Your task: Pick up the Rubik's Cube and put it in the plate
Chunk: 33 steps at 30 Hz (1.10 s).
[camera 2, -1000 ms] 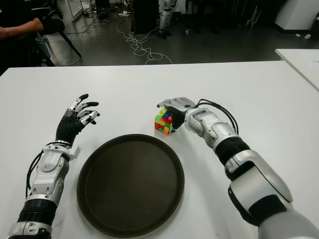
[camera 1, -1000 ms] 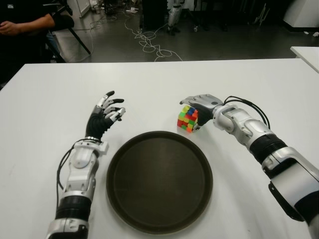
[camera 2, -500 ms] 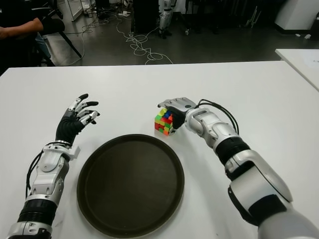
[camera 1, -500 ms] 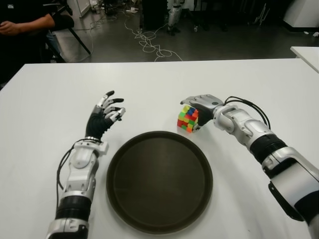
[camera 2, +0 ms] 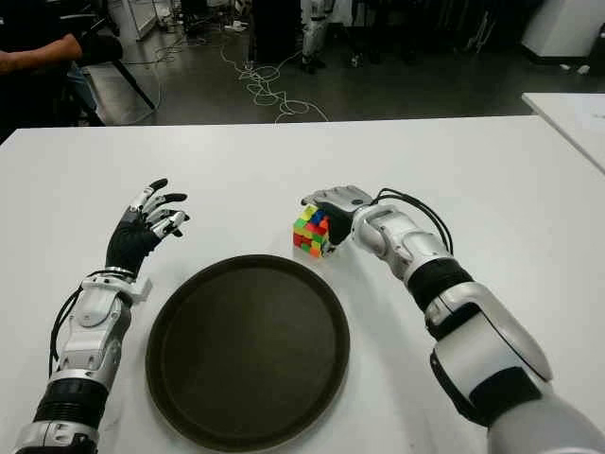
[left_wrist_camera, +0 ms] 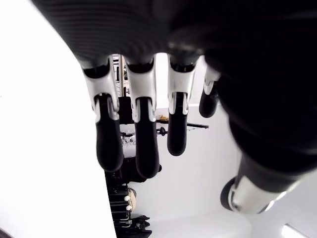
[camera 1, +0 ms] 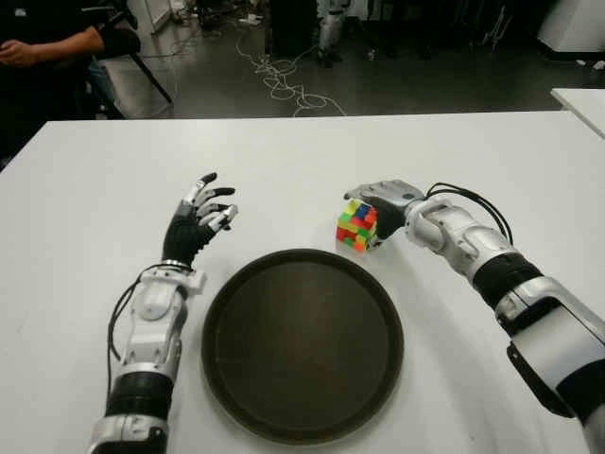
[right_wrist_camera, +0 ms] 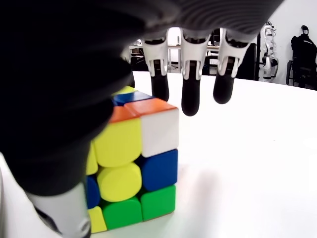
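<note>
The Rubik's Cube stands on the white table, just beyond the far right rim of the dark round plate. My right hand arches over the cube from its right side. In the right wrist view the fingers hang stretched out past the cube without touching it, and the thumb is close against its side. The plate holds nothing. My left hand is raised to the left of the plate, fingers spread, holding nothing.
A person sits at the far left beyond the table. Cables lie on the floor behind it. The corner of a second white table shows at the right edge.
</note>
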Tool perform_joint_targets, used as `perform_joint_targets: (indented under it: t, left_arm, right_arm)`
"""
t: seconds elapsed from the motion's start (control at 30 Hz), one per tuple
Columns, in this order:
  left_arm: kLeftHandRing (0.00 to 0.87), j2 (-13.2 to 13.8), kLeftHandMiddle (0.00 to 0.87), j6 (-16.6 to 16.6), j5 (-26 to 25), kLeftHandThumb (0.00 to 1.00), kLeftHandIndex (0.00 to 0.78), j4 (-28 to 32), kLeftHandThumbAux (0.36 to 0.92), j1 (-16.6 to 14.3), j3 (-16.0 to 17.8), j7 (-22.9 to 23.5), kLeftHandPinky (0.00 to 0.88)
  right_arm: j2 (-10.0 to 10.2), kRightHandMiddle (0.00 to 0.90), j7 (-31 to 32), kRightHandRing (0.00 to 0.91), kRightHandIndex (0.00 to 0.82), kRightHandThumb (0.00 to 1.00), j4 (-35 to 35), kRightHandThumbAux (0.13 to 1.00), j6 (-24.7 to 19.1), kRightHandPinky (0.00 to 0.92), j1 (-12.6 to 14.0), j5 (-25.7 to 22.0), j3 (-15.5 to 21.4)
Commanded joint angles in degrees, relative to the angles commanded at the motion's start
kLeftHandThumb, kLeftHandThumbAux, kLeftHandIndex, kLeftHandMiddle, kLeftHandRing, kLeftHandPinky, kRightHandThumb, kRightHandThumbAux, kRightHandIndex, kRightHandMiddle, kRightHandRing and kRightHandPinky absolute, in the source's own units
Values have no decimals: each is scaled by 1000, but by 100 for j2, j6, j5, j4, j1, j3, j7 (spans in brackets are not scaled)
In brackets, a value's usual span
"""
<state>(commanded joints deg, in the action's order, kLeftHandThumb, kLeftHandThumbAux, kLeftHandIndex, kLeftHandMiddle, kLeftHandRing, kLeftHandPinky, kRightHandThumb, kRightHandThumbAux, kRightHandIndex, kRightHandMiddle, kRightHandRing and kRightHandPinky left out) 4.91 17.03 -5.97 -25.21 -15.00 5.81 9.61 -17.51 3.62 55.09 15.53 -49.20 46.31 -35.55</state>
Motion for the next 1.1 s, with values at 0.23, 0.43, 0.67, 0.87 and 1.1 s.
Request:
perform_joint_targets:
  t: [0.23,0.43,0.67,0.87,1.1]
  left_arm:
    - [394,2,287,57,-31,441,99,-42,704,-9,5,37,495]
    - [384,8,278,52,-48,454,97,-36,707,-11,0,67,483]
    - [390,-18,286,109,-46,459,101,-36,714,-2,9,35,490]
    - [387,-16,283,69,-22,445,102,-7,712,6,0,0,484]
    - [393,-14,287,37,-8,452,103,25,724,19,-8,-30,487]
  right_arm:
    - [18,192,22,207,148,0,58,807,12,217,-15,-8,5]
    - [39,232,-20,253,181,0,211,835,141,280,-43,-23,5]
    - [72,213,-28,230,174,0,346,838,226,241,-73,-59,36]
    - [106,217,-91,235,179,0,469,834,249,253,-102,-66,46]
    - [131,216,-224,231,180,0,572,834,310,242,-109,-79,61]
